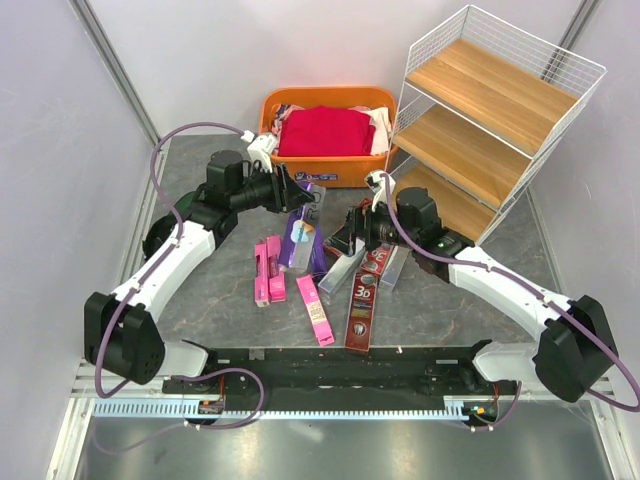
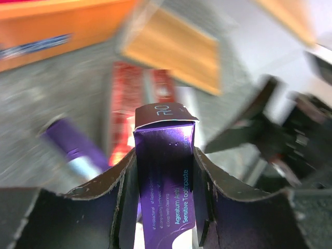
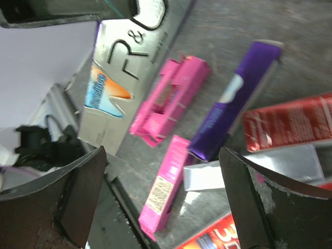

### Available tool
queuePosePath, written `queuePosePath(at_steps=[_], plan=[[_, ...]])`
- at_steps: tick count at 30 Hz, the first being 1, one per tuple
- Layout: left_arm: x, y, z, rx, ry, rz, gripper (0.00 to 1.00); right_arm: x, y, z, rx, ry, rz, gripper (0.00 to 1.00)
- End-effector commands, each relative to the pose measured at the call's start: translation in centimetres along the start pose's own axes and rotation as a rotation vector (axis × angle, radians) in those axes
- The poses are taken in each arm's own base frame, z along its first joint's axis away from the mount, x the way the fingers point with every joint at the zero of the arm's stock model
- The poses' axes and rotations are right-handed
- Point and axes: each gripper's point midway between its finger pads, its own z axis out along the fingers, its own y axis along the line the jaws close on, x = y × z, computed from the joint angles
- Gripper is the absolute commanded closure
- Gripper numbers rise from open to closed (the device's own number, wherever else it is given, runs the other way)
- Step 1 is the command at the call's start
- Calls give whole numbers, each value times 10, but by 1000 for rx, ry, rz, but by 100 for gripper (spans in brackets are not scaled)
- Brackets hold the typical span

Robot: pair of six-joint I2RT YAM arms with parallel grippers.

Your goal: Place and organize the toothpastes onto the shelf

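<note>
1. Left gripper point(image 1: 300, 203): its fingers are clamped on one purple toothpaste box point(image 2: 165, 171), one on each long side. The box's long axis runs across the fingers.
2. Right gripper point(image 1: 352, 238): its fingers are spread wide and hold nothing. It hangs over the loose pile on the counter point(image 1: 225, 300).
3. Remaining toothpastes lie flat on the counter between the two arms. They include pink boxes point(image 1: 267, 270), a dark red "3D" box point(image 1: 362, 310) and a silver-grey box point(image 1: 340, 272). Their long axes mostly run near to far.
4. Shelf point(image 1: 495, 95): it stands at the far right corner, and no box shows on its boards in the overhead view.
5. Governing relation: the shelf lies to the right of the held box and beyond it, with the right arm and the pile in between. The right arm is the nearer one to the shelf. In my judgement the left arm must carry the box across, or hand it to the right gripper.
6. Limits of view:
   - The left wrist picture is partly blurred, showing the held box clearly but the wooden board ahead only dimly.
   - The held box appears to be lifted clear of the counter, but the overhead view does not confirm it.
   - The lowest board is partly hidden behind the right arm.
7. An orange basket point(image 1: 350, 165) stands behind the pile and takes no part in the task.
</note>
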Motion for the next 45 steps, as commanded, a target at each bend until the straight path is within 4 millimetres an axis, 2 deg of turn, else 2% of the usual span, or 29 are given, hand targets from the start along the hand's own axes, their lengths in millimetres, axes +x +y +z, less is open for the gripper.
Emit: queuePosePath(at_steps=[1,3,6,7,11,15,21,22,25,27,29,31,32,33,34,35,36,39,40,42,43,45], plan=[[-22,-73,-24,366,-65,144,59,-31,58,-13,-262,-74,-78,2],[-23,-90,-32,465,-74,156,59,-34,68,-15,-316,-77,-68,2],[-16,-105,-40,565,-40,126,60,-40,84,-21,-395,-108,-56,2],[-19,-110,-42,589,-58,146,60,-40,86,-22,-410,-110,-44,2],[-21,-117,-48,625,-77,140,60,-51,102,-28,-495,-159,-28,2],[-22,-130,-54,694,-80,138,60,-56,108,-29,-531,-175,15,2],[-19,-140,-52,754,-62,101,60,-63,115,-32,-577,-203,20,30],[-19,-141,-52,762,-55,88,60,-65,117,-33,-584,-209,22,38],[-16,-144,-51,781,-40,85,59,-68,120,-35,-595,-216,19,54],[-17,-144,-51,781,-42,86,58,-70,122,-36,-599,-221,15,60],[-17,-143,-50,779,-42,89,53,-72,122,-37,-592,-226,13,64],[-15,-135,-43,734,-19,90,34,-74,121,-37,-575,-223,12,64],[-28,-134,-41,683,-66,99,29,-77,121,-39,-564,-234,-2,64],[-22,-120,-31,598,-35,80,22,-81,121,-40,-549,-249,-4,65],[-28,-116,-29,551,-56,88,18,-80,117,-38,-521,-240,7,66],[-47,-112,-29,479,-122,100,15,-83,117,-41,-505,-253,-3,66],[-51,-108,-28,435,-138,108,1,-91,115,-43,-477,-284,-16,67],[-68,-101,-32,338,-207,84,0,-103,110,-52,-395,-331,-23,67],[-72,-102,-34,332,-224,88,0,-108,100,-52,-327,-355,-4,67],[-78,-104,-40,316,-259,81,0,-122,100,-66,-283,-421,-9,67],[-79,-105,-42,317,-270,81,0,-128,88,-69,-203,-457,12,67],[-79,-106,-45,322,-287,71,0,-141,85,-89,-152,-541,18,66]])
